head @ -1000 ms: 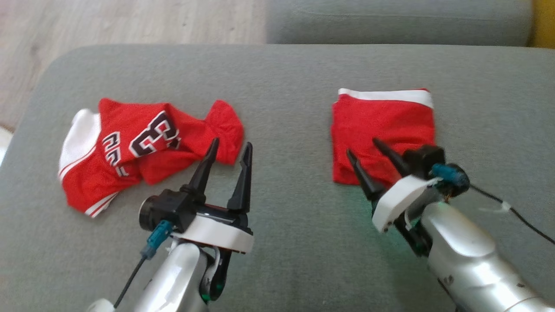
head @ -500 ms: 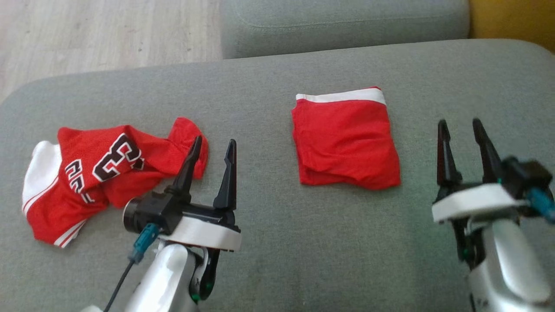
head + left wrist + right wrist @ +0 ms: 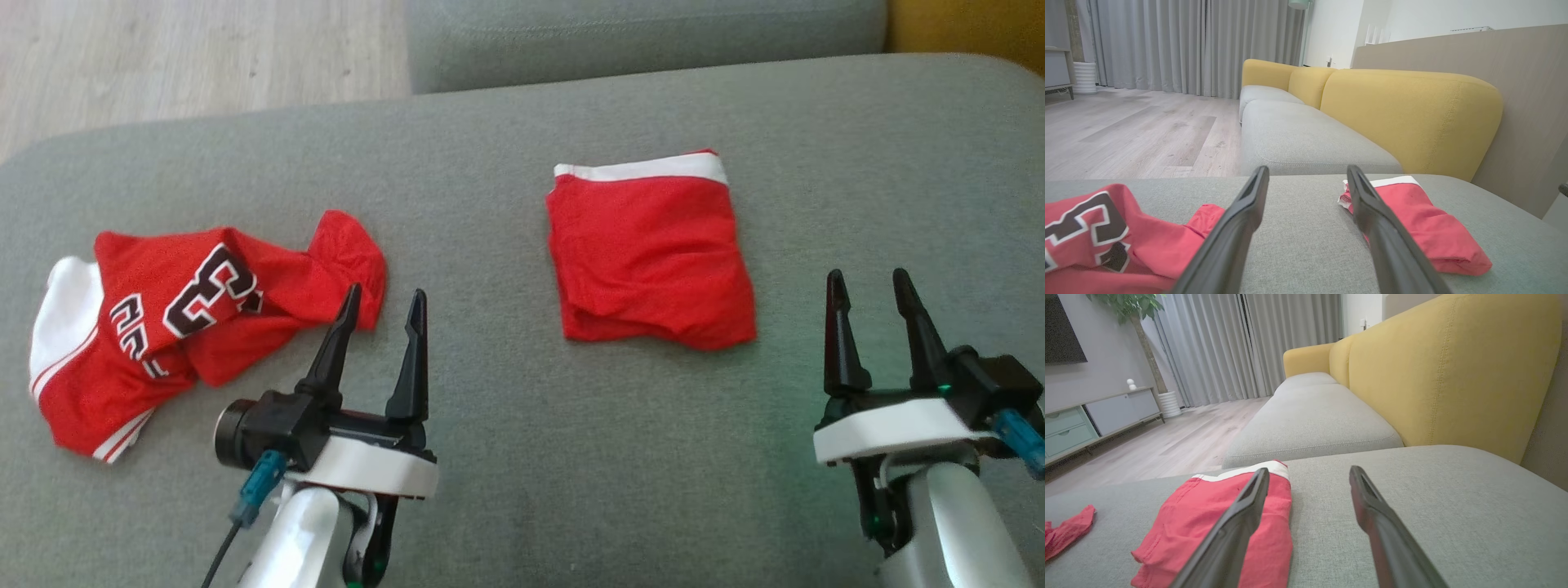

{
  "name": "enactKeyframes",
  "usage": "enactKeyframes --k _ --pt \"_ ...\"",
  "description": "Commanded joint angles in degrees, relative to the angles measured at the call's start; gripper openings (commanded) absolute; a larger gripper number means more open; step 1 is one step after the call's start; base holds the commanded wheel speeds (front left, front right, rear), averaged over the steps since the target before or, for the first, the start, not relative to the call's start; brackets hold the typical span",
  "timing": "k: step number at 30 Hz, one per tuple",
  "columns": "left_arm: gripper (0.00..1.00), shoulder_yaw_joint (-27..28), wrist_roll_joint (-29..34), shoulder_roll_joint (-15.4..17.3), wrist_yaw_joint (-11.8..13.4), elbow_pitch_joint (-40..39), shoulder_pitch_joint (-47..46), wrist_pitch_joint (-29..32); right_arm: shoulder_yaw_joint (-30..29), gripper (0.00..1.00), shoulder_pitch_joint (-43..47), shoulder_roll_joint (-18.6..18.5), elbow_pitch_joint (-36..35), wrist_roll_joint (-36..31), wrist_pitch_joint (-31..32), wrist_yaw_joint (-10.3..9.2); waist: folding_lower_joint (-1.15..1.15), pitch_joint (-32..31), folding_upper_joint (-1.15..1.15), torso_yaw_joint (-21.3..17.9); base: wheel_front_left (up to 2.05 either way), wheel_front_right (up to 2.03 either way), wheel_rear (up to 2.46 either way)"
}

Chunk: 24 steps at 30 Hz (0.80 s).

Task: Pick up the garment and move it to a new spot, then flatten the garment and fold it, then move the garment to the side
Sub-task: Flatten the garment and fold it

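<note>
A folded red garment (image 3: pixel 649 253) with a white band along its far edge lies flat on the grey sofa cushion (image 3: pixel 522 457). It also shows in the left wrist view (image 3: pixel 1421 220) and the right wrist view (image 3: pixel 1208 514). A crumpled red jersey (image 3: pixel 196 310) with white trim and black numbers lies to the left (image 3: pixel 1106 237). My left gripper (image 3: pixel 385 290) stands open just right of the jersey's near corner, holding nothing (image 3: pixel 1308 169). My right gripper (image 3: pixel 867 276) is open and empty, to the right of the folded garment and apart from it (image 3: pixel 1309 470).
A second grey cushion (image 3: pixel 637 33) adjoins the far edge, and wooden floor (image 3: pixel 163 57) lies beyond the far left. A yellow backrest (image 3: pixel 1404 114) runs along the right side. Bare cushion stretches between the two garments and in front of them.
My right gripper has drawn back off the folded garment to the right and toward me, open. The head camera has shifted. The left gripper has kept its place by the jersey.
</note>
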Motion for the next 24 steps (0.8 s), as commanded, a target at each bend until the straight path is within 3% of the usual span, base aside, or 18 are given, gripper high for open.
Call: enactKeyframes --k 1,2,3,4,12,24 --pt "1.00 2.01 0.49 0.17 -0.37 -2.13 -2.27 -0.54 1.59 1.00 -2.51 0.06 -2.00 -1.13 -0.68 -0.04 0.00 1.00 0.00 0.95 0.00 0.00 0.00" --pt "1.00 1.83 0.39 0.16 -0.50 -2.27 -2.62 -0.54 1.73 1.00 -3.11 0.06 -1.71 -1.68 -0.68 -0.04 0.00 1.52 0.00 1.40 0.00 0.00 0.00" --pt "1.00 1.57 0.20 0.16 -0.53 -2.44 -3.01 -0.54 1.89 0.14 -3.86 0.06 -1.27 -2.29 -0.68 -0.04 0.00 2.12 0.00 1.92 0.00 0.00 0.00" --pt "1.00 1.29 -0.03 0.15 -0.48 -2.68 -3.40 -0.54 2.08 0.00 -4.78 0.06 -0.86 -3.12 -0.68 -0.04 0.00 2.75 0.00 2.45 0.00 0.00 0.00" --pt "1.00 -1.95 -1.90 0.14 0.14 -5.08 -6.51 -0.54 0.29 0.00 -16.24 0.07 6.61 -8.49 1.37 -0.04 0.00 9.63 0.00 8.11 0.00 0.00 0.00" --pt "1.00 -6.36 -4.55 0.13 1.47 -5.94 -10.26 -0.54 -8.62 0.00 -30.64 -1.91 28.08 -15.45 2.00 -0.04 0.00 14.61 0.00 14.33 0.00 0.00 0.00"
